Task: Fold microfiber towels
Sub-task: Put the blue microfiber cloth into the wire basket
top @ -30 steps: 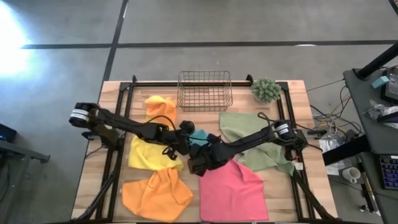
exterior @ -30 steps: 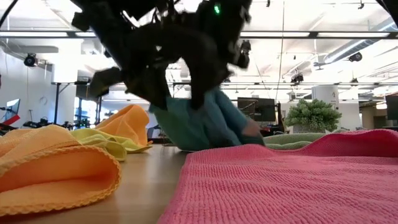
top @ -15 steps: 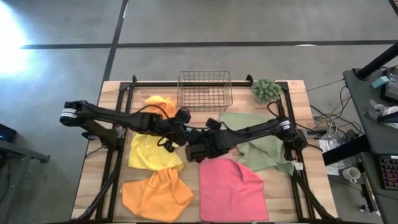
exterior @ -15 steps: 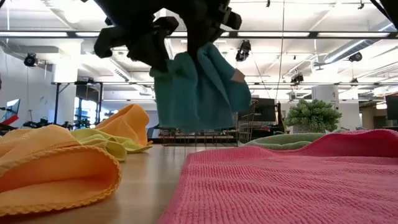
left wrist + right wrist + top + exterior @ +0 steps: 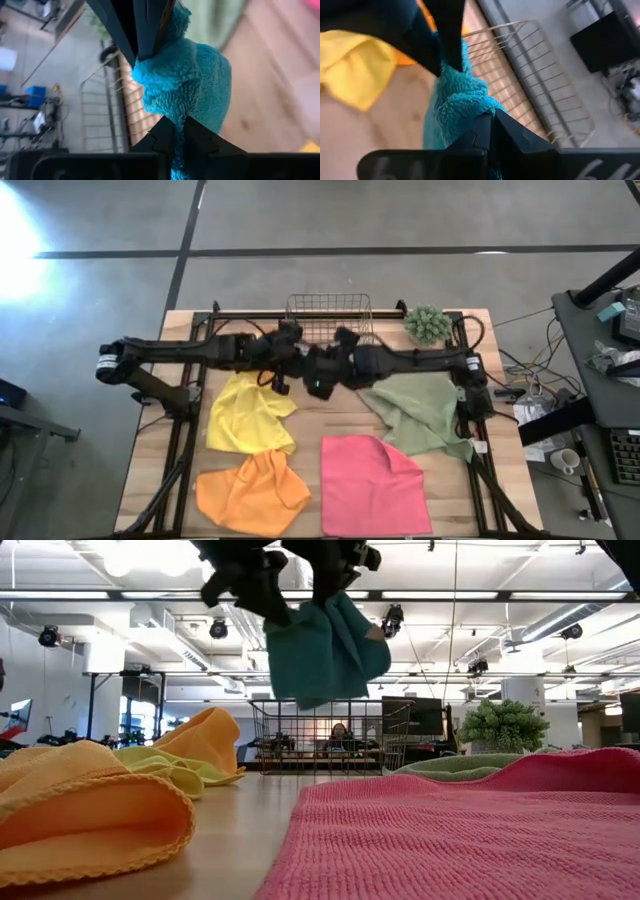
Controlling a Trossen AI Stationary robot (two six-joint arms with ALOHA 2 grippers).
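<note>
The teal towel [image 5: 320,650] hangs bunched and folded between my two grippers, high above the table in front of the wire basket [image 5: 330,323]. My left gripper [image 5: 297,362] and my right gripper [image 5: 335,365] meet at mid-table near the far side, both shut on the towel's top. From above the grippers hide the towel. It also shows in the left wrist view [image 5: 192,85] and the right wrist view [image 5: 457,102]. The yellow towel [image 5: 248,415], an orange towel [image 5: 250,492], the pink towel [image 5: 370,485] and the olive green towel [image 5: 415,410] lie on the table. My left gripper pinches the teal towel's bunched upper edge [image 5: 176,116] between its two fingers, several layers thick. The towel hangs below, clear of the table. My right gripper pinches the same bunched upper part [image 5: 470,111] between its two fingers, close beside the left gripper and facing it. The towel hangs slack below.
The second orange towel [image 5: 205,740] lies at the far left, partly under my left arm. A small green spiky plant [image 5: 428,325] stands at the far right. Black frame rails [image 5: 185,440] run along the table's left and right sides.
Both grippers have risen and gone toward the table's far edge and the basket, staying shut on the teal towel. The towel has been lifted clear of the table and now hangs bunched below them.
</note>
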